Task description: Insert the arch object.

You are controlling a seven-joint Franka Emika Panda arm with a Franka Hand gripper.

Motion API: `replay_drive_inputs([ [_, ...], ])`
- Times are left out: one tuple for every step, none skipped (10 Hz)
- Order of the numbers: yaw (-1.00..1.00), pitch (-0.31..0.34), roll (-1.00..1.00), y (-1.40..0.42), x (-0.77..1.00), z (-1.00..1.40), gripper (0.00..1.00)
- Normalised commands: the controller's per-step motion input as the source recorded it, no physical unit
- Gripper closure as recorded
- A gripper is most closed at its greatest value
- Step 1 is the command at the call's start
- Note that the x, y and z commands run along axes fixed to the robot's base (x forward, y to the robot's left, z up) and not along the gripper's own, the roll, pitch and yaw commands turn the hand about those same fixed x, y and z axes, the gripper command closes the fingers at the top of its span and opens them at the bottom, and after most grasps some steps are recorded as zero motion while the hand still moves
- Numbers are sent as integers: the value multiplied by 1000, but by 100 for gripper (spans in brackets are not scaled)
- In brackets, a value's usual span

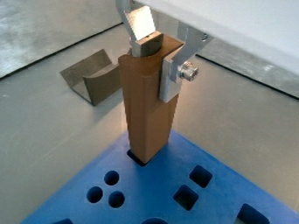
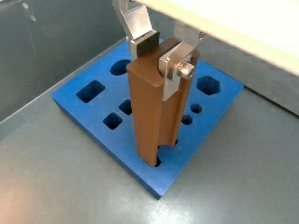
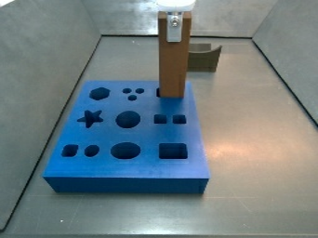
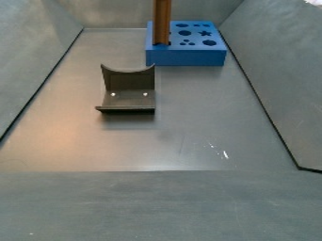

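Note:
The arch object (image 1: 146, 105), a tall orange-brown wooden bar, stands upright with its lower end on top of the blue board (image 1: 82, 197), a little off the slot at the board's edge. It shows in both wrist views (image 2: 152, 114) and both side views (image 3: 173, 65) (image 4: 163, 21). My gripper (image 1: 160, 63) is shut on the bar's top end, with one silver finger on each side (image 2: 160, 61). In a side view the gripper (image 3: 176, 23) sits right above the board's far edge (image 3: 74, 172).
A squat dark grey block with a curved notch (image 4: 126, 89) lies on the grey floor apart from the board (image 4: 189, 55). It also shows behind the bar (image 3: 205, 58) (image 1: 91, 77). The board has several other shaped holes. Grey walls ring the floor.

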Motion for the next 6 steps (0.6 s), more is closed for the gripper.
replay_drive_inputs([
  [151, -10, -114, 57, -191, -169, 100],
  [89, 0, -104, 100, -206, -149, 100],
  [31, 0, -97, 43, -140, -146, 100],
  [0, 0, -70, 0, 131, -269, 100],
  [0, 0, -83, 0, 189, -303, 100],
  [0, 0, -114, 40, 146, -306, 100],
])
